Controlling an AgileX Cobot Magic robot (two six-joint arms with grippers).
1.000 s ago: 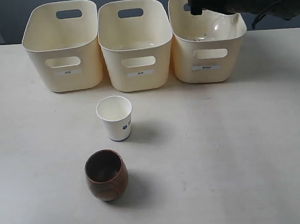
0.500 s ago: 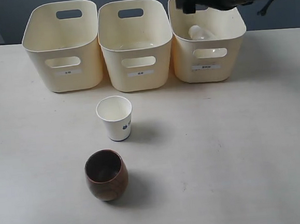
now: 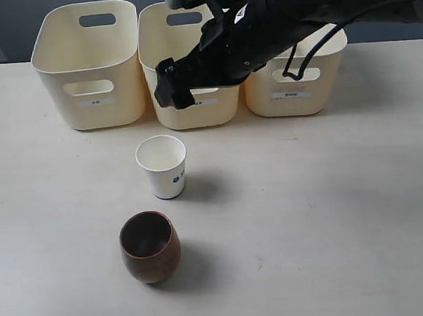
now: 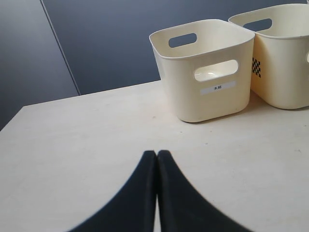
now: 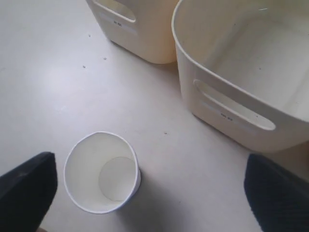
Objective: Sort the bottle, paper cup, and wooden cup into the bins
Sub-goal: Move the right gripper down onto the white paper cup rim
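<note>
Taking the paper cup (image 3: 162, 165) as the landmark, the left end effector (image 4: 157, 159) is not appearing in the exterior view; its wrist camera is showing both fingers pressed together, empty, low over the worktop (image 3: 333, 214) and facing the leftmost of the bins (image 3: 88, 65). That bin is sitting behind and to the left of the paper cup, and what shows of its inside looks bare. The wooden cup (image 3: 150, 246) is standing upright on the worktop just in front of the paper cup, so neither cup is sorted yet. The middle bin (image 3: 192, 72) is directly behind the paper cup and is looking empty in the right wrist view. The right end effector (image 5: 145, 193) is hanging above the paper cup with its fingers spread wide and nothing between them, seemingly lining up to take it. The bottle is not visible anywhere; the arm is hiding most of the rightmost bin (image 3: 297, 78), so whether it lies there cannot be told.
</note>
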